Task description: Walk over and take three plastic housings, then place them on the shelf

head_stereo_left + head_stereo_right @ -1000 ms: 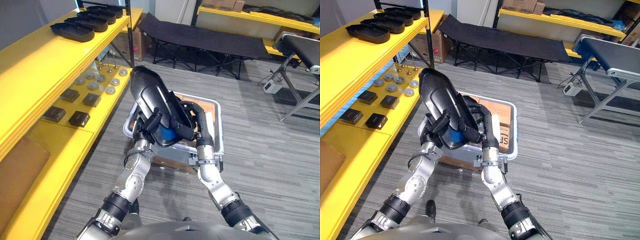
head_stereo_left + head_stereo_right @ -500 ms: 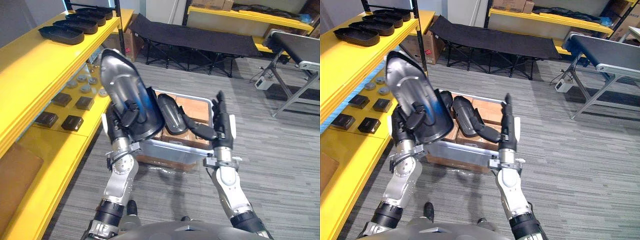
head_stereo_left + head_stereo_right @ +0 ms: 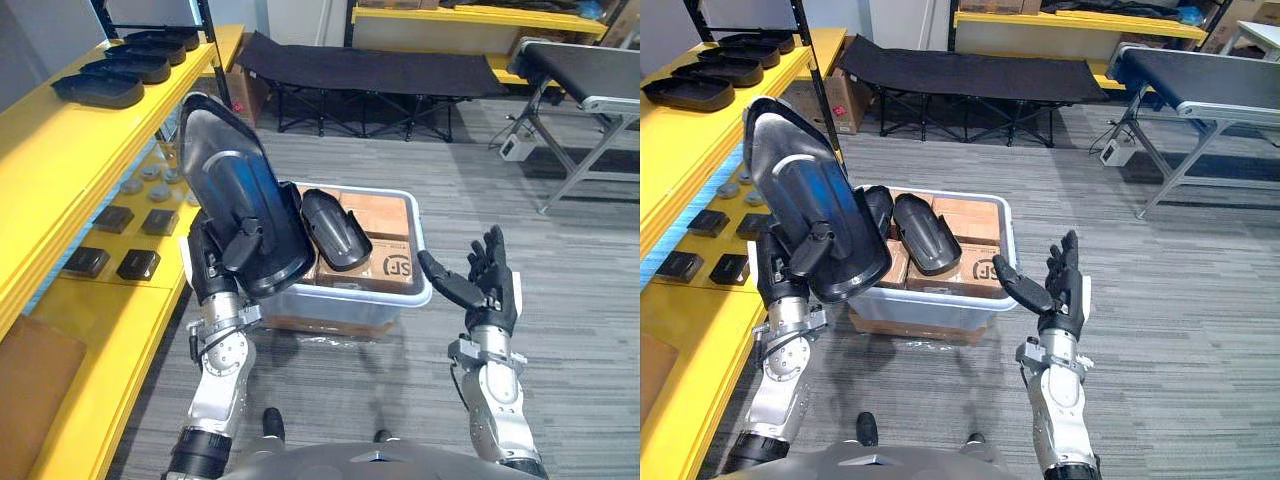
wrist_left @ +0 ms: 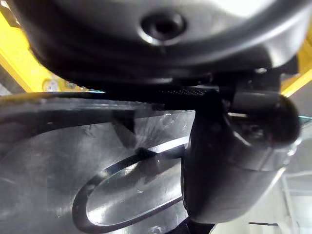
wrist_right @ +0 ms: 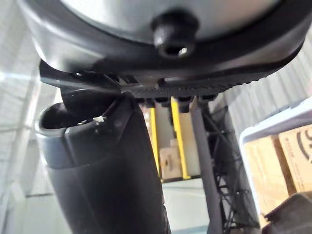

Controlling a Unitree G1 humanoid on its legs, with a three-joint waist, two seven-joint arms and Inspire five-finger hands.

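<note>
My left hand (image 3: 222, 265) is shut on a large glossy black plastic housing (image 3: 240, 210), held upright and tilted above the left side of a white bin (image 3: 405, 297); its thumb (image 4: 234, 161) presses on the housing's shiny face (image 4: 73, 161). Another black housing (image 3: 336, 229) lies in the bin on cardboard boxes (image 3: 385, 262). My right hand (image 3: 487, 283) hovers to the right of the bin, open with straight fingers, holding nothing. Several black housings (image 3: 100, 88) lie in a row on the yellow shelf's top level (image 3: 60, 140) at the left.
The shelf's lower level (image 3: 130, 300) carries small dark blocks (image 3: 115, 218) and round metal discs (image 3: 143, 178). A black folding cot (image 3: 370, 70) stands behind the bin, and a conveyor on metal legs (image 3: 580, 80) at the far right. Grey floor (image 3: 570, 290) lies open to the right.
My right hand has let go of the housing and drawn back to the right of the bin. The left hand alone now holds the housing. The camera has shifted.
</note>
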